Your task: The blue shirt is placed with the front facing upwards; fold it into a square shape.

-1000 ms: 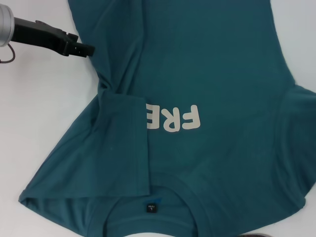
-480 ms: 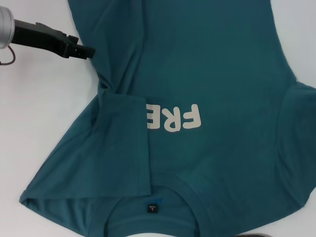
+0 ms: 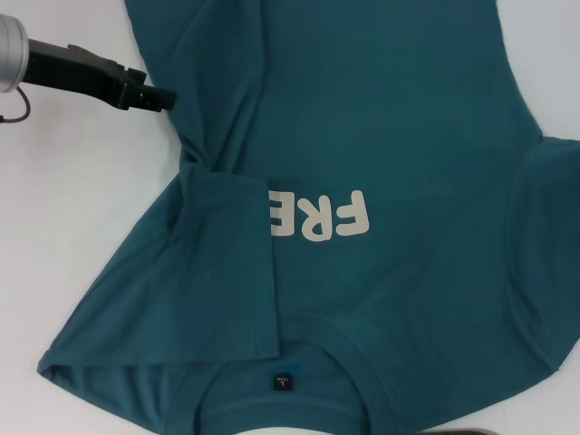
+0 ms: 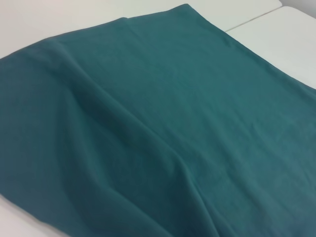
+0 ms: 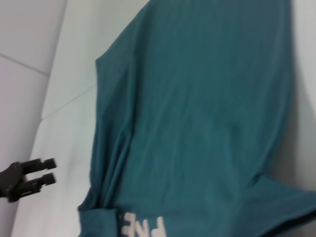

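The white bench (image 3: 72, 227) is carrying the blue shirt (image 3: 390, 136), filling most of the frame (left sleeve already folded inward). The left gripper (image 3: 161, 95) — fingers slightly parted, empty — is hovering upper left, risking bunching the edge.

Lettering (image 3: 317, 217) half under folded sleeve (image 3: 213, 263)

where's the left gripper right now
In the head view the left gripper is at the upper left over the white table, its tips right at the left edge of the blue shirt.
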You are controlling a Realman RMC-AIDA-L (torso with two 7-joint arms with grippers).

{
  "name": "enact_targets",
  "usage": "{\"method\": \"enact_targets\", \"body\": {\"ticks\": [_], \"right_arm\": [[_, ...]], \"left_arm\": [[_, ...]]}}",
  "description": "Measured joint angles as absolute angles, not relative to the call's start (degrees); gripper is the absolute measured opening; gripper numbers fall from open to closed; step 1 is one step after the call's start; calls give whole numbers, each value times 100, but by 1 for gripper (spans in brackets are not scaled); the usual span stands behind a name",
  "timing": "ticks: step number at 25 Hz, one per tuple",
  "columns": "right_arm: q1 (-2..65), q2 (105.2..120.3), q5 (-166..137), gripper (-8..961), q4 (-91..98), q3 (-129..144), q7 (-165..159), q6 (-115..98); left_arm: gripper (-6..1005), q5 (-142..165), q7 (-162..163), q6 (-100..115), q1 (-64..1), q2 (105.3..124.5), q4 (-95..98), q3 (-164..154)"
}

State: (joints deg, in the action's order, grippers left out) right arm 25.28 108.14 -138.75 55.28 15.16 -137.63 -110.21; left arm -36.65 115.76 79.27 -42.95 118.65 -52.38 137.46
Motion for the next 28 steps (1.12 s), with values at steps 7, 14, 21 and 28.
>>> {"method": "enact_targets", "body": {"ticks": [7,14,21,28], "right_arm": [[2732,10996,-13860,116,5476,1656,-13778,-11164],[3125,11135,-13874,124,5461,2027,-13936,-11108],[3428,11187,-13888,131,5341,2524,-14116,-10817],[3588,11244,-13888,139,4964,2868,-14126,-10571]], "left_arm": [[583,-3665,11582,7931,-4277,11865,-5268,13747],[585,-3665,11550,7890,-4278,11865,-5275,13746],[584,-3665,11546,7883,-4230,11858,-5282,13746],[583,-3665,11542,7883,-4209,11855,-5288,13753]]}}
